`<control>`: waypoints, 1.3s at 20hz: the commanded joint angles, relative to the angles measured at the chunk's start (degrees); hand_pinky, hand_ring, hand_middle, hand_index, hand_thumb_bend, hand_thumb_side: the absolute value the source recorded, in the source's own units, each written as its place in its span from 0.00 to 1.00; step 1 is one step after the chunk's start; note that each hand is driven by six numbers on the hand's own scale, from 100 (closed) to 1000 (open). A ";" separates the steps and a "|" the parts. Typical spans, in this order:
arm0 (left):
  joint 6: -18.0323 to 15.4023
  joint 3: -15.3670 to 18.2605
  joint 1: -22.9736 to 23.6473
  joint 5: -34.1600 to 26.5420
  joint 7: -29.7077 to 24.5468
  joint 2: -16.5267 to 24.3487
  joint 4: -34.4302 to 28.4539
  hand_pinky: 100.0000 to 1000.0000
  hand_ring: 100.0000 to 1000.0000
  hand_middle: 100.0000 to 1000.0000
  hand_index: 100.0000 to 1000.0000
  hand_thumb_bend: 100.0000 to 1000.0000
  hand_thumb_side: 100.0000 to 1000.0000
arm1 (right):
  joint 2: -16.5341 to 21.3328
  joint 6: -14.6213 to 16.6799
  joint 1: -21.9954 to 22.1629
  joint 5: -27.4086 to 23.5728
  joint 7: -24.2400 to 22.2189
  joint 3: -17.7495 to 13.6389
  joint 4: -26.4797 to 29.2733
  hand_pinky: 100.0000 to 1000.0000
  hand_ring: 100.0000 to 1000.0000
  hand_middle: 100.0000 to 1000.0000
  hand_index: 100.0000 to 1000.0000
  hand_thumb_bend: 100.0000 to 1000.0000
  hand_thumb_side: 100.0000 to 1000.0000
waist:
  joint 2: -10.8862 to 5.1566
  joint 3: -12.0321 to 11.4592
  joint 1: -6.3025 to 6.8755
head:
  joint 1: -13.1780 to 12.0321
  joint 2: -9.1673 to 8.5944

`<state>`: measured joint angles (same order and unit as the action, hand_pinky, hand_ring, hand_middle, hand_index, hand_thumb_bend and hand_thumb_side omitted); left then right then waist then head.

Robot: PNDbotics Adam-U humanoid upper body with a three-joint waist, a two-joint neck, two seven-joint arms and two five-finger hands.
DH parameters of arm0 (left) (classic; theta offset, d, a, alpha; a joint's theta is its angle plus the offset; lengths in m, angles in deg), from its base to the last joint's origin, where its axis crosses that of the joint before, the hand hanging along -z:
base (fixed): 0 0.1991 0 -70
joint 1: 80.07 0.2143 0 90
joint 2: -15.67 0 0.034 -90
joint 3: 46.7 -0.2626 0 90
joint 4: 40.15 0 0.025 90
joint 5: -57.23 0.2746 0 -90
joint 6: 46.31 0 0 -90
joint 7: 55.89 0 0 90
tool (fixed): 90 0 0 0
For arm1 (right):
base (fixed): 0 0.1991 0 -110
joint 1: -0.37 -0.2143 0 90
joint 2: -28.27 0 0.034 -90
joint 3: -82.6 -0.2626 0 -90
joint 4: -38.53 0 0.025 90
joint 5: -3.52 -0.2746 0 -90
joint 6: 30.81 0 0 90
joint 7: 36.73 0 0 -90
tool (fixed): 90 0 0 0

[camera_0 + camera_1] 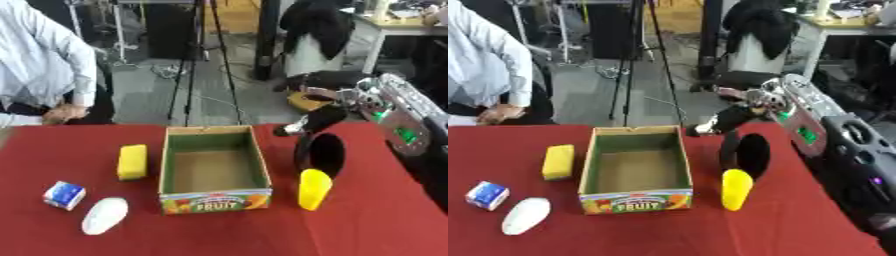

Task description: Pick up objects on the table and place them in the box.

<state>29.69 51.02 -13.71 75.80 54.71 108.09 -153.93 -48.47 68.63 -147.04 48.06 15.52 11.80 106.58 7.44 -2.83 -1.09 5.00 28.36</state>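
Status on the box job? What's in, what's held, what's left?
Nothing is done yet: the box shows only its bare floor. In hand: nothing, the right hand is open in the air above the black round object just right of the box. Left on the table: black round object, yellow cup, yellow block, blue-and-white carton, white object. Left hand not in view.

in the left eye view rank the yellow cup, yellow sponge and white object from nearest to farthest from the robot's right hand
Measured from the right hand, at the far right of the table:
1. Yellow cup, right of the box, just below the hand.
2. Yellow sponge, left of the box.
3. White object, near left corner, beside the blue and white carton.
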 commanded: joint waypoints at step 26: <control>1.41 0.45 -0.36 -1.05 -3.97 1.55 -0.82 0.86 0.88 0.79 0.83 0.00 0.91 | 5.48 0.72 1.42 -4.33 -14.11 1.73 -4.72 0.84 0.94 0.94 1.00 0.58 0.56 | -0.80 1.16 -0.54 | -0.75 -0.04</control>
<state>31.09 51.08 -13.54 74.97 51.10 108.10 -153.93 -45.13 69.13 -144.73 44.30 1.98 13.66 101.68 7.46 -1.74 -1.68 4.44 28.25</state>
